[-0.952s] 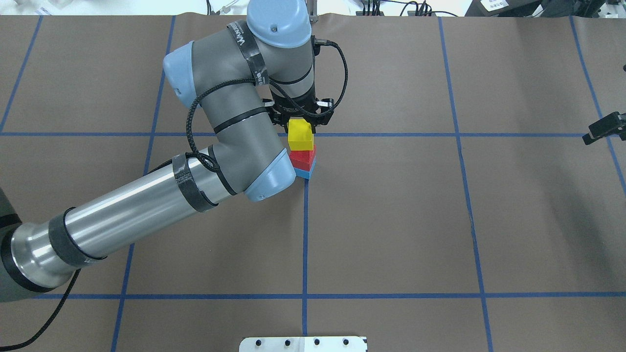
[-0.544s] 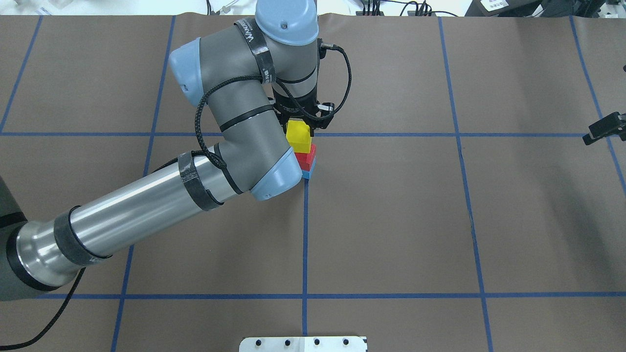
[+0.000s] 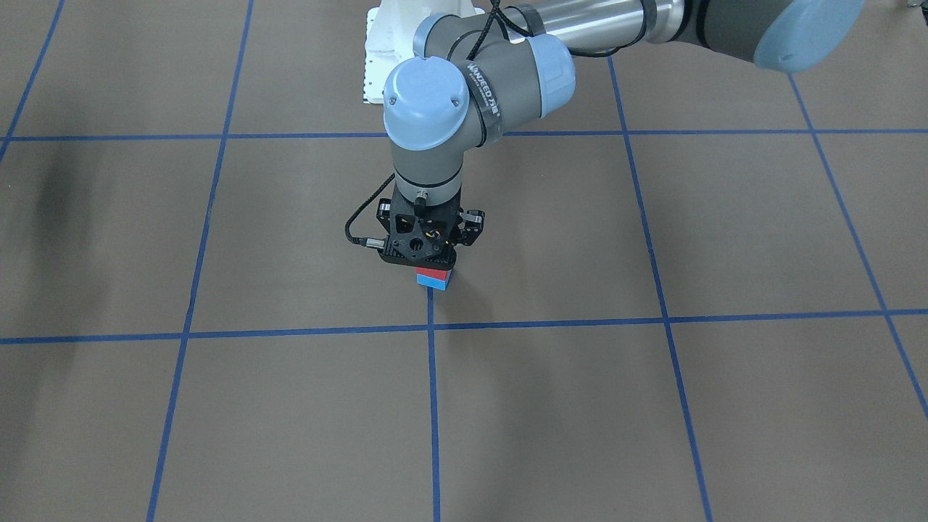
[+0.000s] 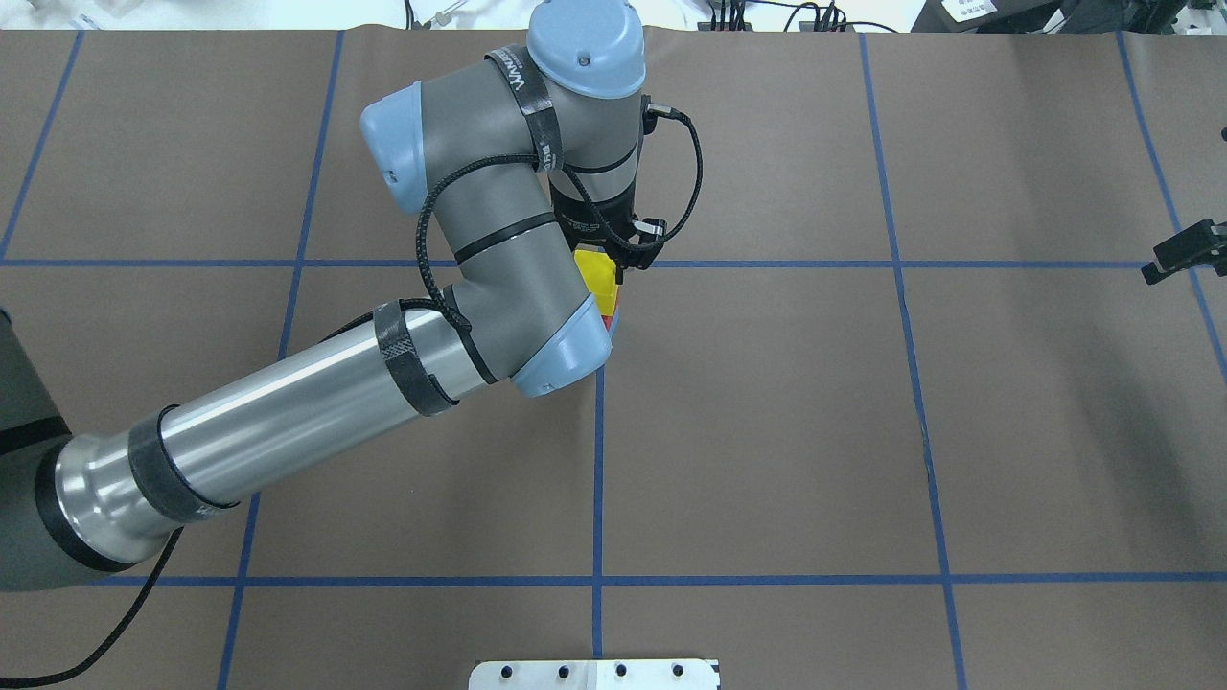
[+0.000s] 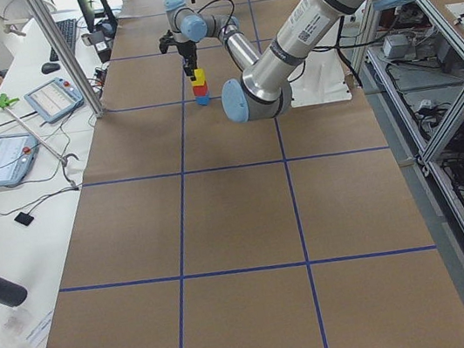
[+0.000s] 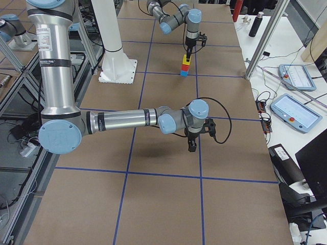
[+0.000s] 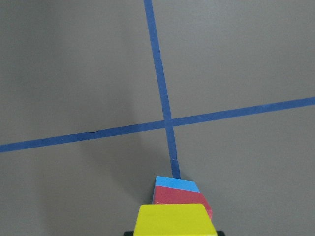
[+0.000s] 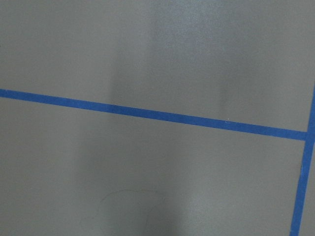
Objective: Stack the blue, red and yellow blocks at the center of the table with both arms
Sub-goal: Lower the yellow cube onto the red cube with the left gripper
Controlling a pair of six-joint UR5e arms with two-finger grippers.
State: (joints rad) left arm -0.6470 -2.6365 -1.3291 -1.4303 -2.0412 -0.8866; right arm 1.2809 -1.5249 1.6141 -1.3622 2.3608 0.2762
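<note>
A red block (image 3: 433, 273) sits on a blue block (image 3: 436, 283) by the central tape crossing. My left gripper (image 3: 424, 250) hangs straight over them, shut on the yellow block (image 4: 602, 278). The left wrist view shows the yellow block (image 7: 174, 220) above the red block (image 7: 182, 199) and the blue block (image 7: 176, 184). From the side, the yellow block (image 6: 186, 58) is on or just above the red block (image 6: 185, 66); I cannot tell whether they touch. My right gripper (image 6: 192, 148) hovers over bare table far to the right, holding nothing I can see; I cannot tell whether it is open.
The brown table cover (image 4: 767, 431) carries a grid of blue tape lines (image 4: 597, 460). My left elbow (image 4: 561, 355) hides most of the stack from overhead. The white robot base plate (image 4: 594, 674) is at the near edge. Tablets (image 5: 0, 158) and an operator lie beyond the far edge.
My left arm has swung right, carrying the yellow block slightly right and lower over the stack. Its elbow now covers most of the red and blue blocks from overhead. The right arm is still.
</note>
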